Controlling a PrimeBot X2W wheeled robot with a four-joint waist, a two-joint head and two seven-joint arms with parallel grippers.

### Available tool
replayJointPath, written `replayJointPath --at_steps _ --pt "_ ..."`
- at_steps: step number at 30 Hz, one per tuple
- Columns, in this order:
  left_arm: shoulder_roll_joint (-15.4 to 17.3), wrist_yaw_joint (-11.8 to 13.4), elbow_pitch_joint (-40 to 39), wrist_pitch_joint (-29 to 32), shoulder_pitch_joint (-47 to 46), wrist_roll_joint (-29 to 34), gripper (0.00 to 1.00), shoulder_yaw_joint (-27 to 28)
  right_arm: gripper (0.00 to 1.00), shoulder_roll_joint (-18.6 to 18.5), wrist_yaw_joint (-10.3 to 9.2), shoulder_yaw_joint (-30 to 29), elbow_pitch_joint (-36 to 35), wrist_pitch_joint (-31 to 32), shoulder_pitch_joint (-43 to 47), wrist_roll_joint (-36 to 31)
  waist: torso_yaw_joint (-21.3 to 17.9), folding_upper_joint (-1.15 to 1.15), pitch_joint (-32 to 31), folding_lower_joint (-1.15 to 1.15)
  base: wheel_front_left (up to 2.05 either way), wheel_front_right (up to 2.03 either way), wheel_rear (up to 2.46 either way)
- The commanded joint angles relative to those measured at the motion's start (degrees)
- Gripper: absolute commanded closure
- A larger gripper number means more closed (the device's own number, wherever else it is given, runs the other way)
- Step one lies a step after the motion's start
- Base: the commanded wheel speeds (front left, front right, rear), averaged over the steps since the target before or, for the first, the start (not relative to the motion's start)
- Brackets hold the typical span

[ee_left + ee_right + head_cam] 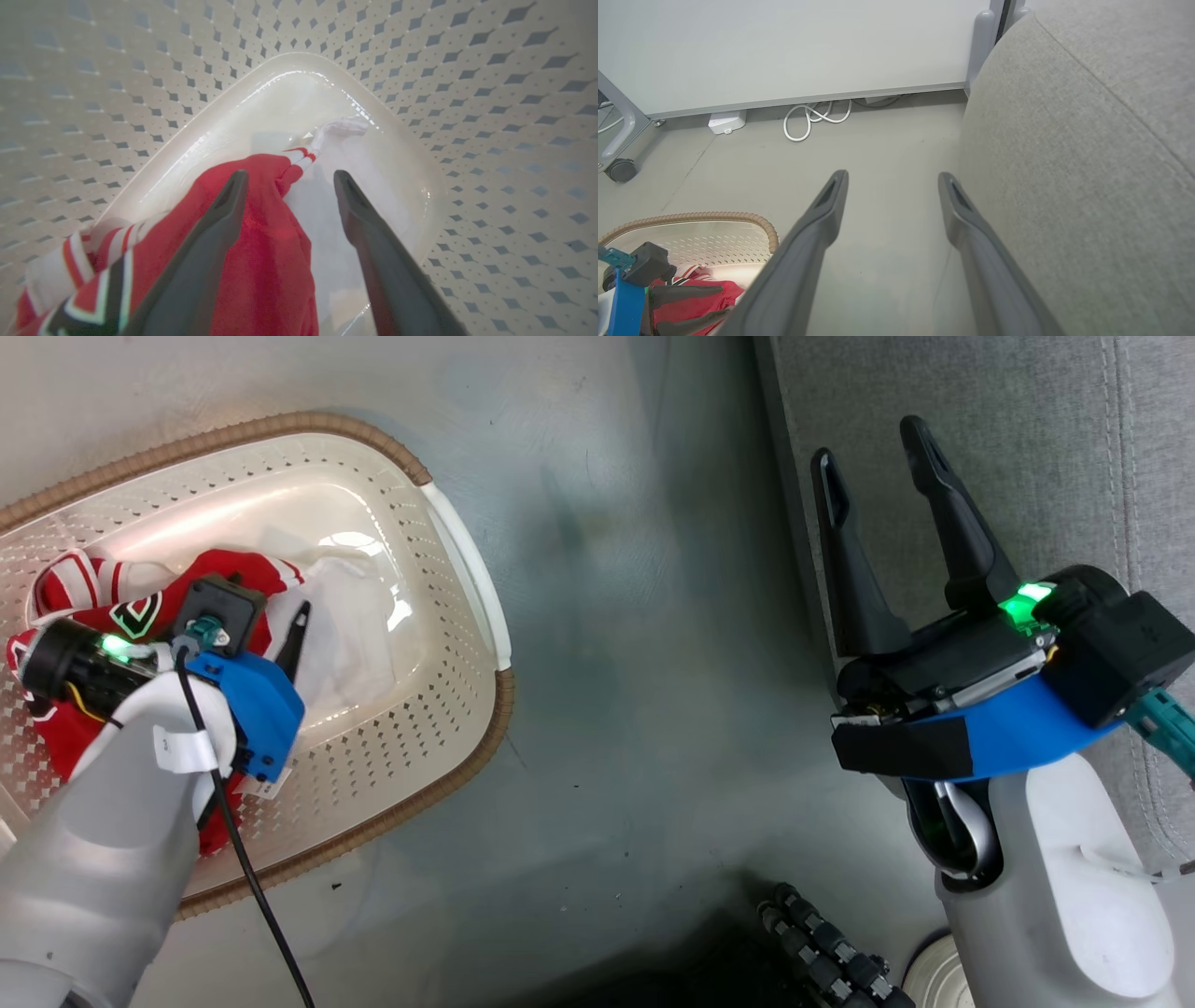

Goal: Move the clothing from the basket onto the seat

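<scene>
The cream perforated basket [467, 569] stands on the floor at the left, and its brown rim [714, 218] shows in the right wrist view. The red clothing [70, 728] with white trim lies bunched in its left half, with white fabric [345, 616] beside it. My left gripper [271, 621] reaches down into the basket and is open. In the left wrist view my left gripper [289, 179] straddles the edge of the red clothing [266, 242], with the white fabric [336, 128] past its tips. My right gripper [873, 443] hangs open and empty at the edge of the grey seat [1027, 448]; its own view shows the right gripper [892, 179] beside the seat [1064, 163].
Bare grey floor [653, 663] separates the basket from the seat. A black ribbed hose [826, 947] lies at the bottom edge. By the far wall are a coiled white cable [812, 120], a small white box [727, 123] and a caster wheel [619, 169].
</scene>
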Motion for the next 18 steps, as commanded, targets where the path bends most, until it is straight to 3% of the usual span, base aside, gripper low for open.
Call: replayJointPath --at_steps 1,18 --pt "0.2 0.6 0.4 -0.3 -1.3 0.5 0.0 -0.1 0.0 0.1 0.01 -0.1 -0.4 -0.3 0.8 0.4 0.1 0.0 0.1 -0.01 0.0 0.0 0.0" --pt "-3.8 5.6 11.1 5.2 -5.4 6.7 0.0 -7.1 0.0 0.1 0.01 -1.7 -3.3 0.7 5.7 0.7 1.0 0.0 1.5 -0.01 0.0 0.0 0.0"
